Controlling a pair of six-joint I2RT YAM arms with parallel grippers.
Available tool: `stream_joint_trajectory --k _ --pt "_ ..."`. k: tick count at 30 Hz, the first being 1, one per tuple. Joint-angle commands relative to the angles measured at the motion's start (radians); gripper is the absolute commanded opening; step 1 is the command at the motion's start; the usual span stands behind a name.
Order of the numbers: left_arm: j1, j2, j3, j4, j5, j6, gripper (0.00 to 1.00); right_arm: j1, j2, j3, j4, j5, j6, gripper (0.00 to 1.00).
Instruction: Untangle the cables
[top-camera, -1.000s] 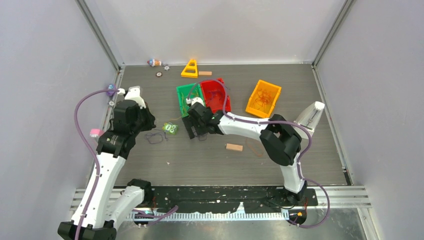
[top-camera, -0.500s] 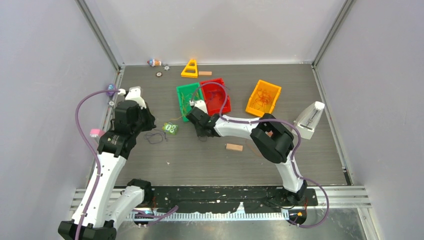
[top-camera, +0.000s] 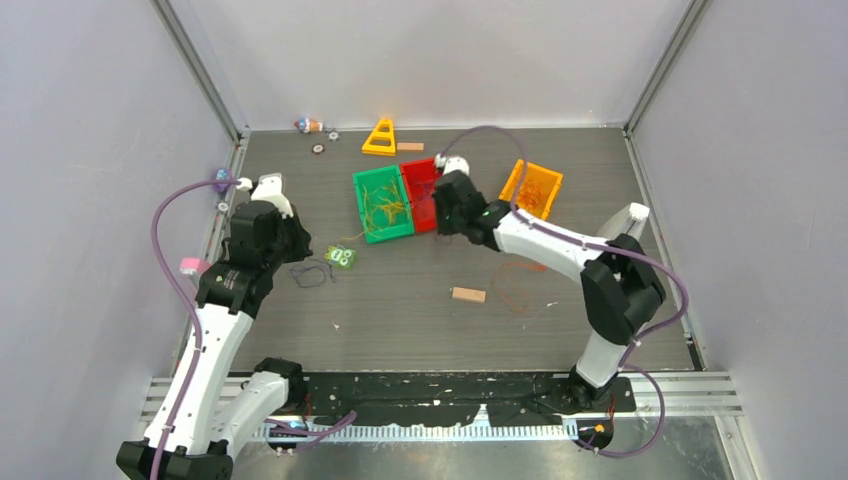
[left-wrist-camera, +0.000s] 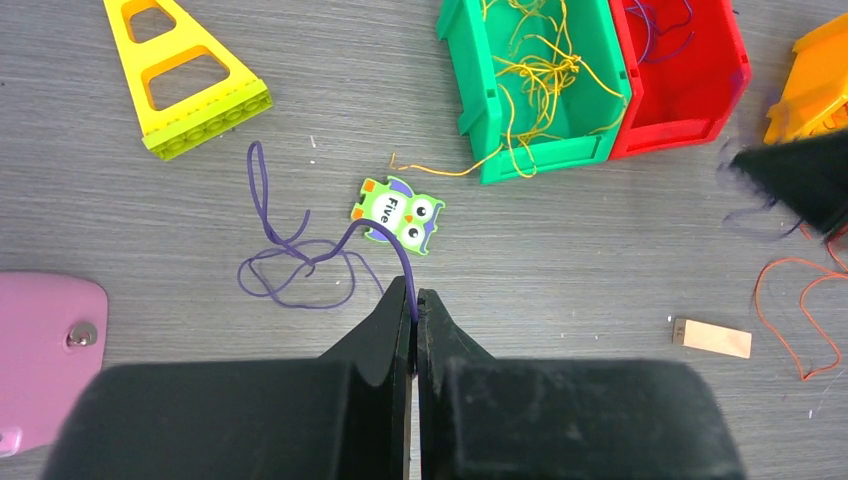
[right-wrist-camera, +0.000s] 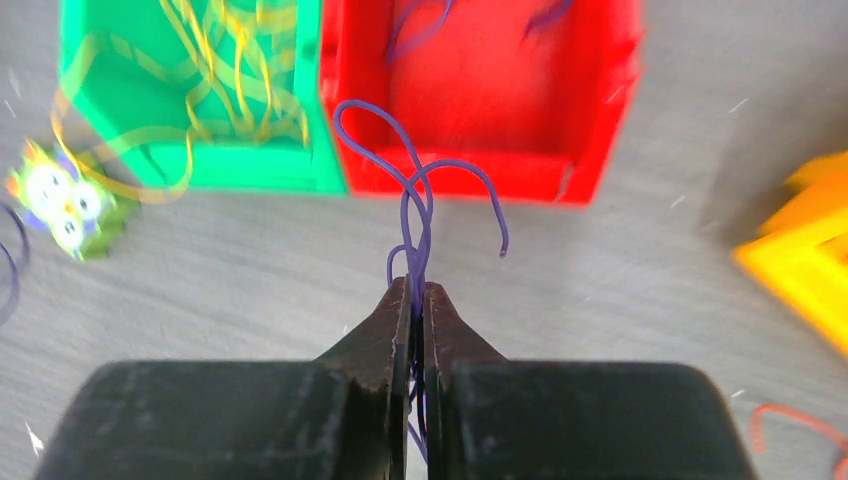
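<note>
your right gripper (right-wrist-camera: 415, 292) is clenched on thin purple wire loops (right-wrist-camera: 412, 185) by the near wall of the red plastic bin (right-wrist-camera: 480, 165); release early and they land outside. your left gripper (left-wrist-camera: 412, 300) pinches another purple cable (left-wrist-camera: 300, 272) (its tangle trails on the grey table (left-wrist-camera: 580, 260)), which may snag.

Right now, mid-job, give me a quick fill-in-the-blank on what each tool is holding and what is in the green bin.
1. The left tool is shut on the purple cable that runs past the owl card, which reads ___.
2. The right tool is shut on a ___ loop.
3. In the green bin, the tangled strands are ___.

Missing words: Five; purple; yellow.
</note>
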Motion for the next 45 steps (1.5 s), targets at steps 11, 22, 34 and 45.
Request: stream_joint_trajectory --k 11,22,34,45 --pt "-0.003 0.026 0.023 0.032 0.173 -0.032 0.0 -0.134 0.298 0.497 0.04 -0.088 -0.146 0.3" --pt "-0.273 0.016 0.168 -0.027 0.187 -0.202 0.0 -0.153 0.111 0.335 0.085 -0.126 -0.148 0.91" --pt "-0.548 0.148 0.331 -0.088 -0.069 -0.205 0.0 -0.2 -0.324 -0.173 0.237 -0.142 -0.135 0.92" --pt "-0.694 0.297 -0.072 0.175 0.085 -0.226 0.03 -0.201 -0.554 -0.482 0.334 -0.145 -0.135 0.92"
